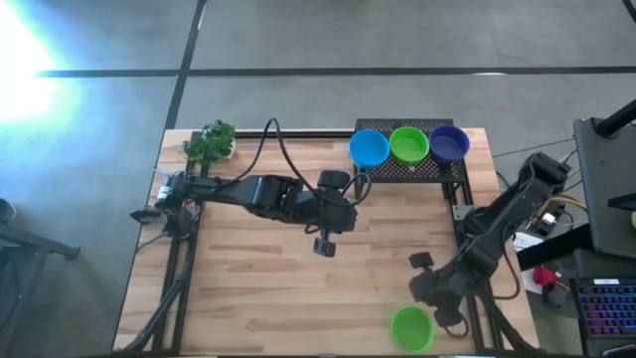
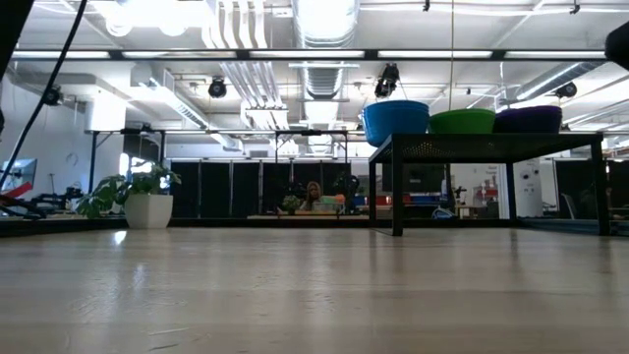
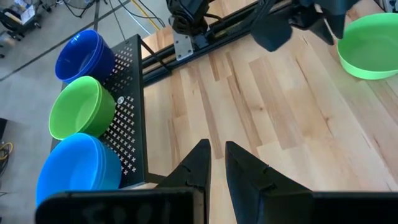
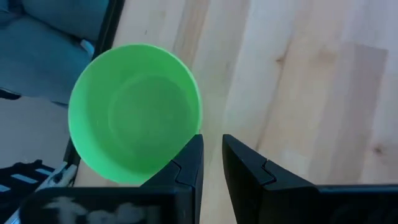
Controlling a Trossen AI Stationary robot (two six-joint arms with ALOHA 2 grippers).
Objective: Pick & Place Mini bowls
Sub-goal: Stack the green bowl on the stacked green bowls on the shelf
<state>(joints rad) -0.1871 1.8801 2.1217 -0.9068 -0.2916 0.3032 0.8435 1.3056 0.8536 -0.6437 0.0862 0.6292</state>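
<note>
A: Mini bowls — where are they sitting?

B: Three places on a black perforated stand (image 1: 417,171) at the far edge of the counter (image 1: 258,288): blue (image 1: 369,148), green (image 1: 408,144) and purple (image 1: 449,142) in a row. The blue one looks like a nested stack in the left wrist view (image 3: 79,171); how many are in it I cannot tell. A fourth, a lone green bowl (image 1: 411,327), sits on the counter at its near right corner. It is empty, as is the green one on the stand.

A: And the right gripper?

B: The right gripper (image 4: 211,158) hangs just beside that lone green bowl (image 4: 134,112), fingers a narrow gap apart and holding nothing; one finger overlaps the bowl's rim, whether touching I cannot tell.

A: The left?

B: The left gripper (image 1: 324,245) is over mid-counter, fingers likewise slightly parted and empty, well apart from the stand. A small potted plant (image 1: 210,142) stands at the far left corner.
</note>
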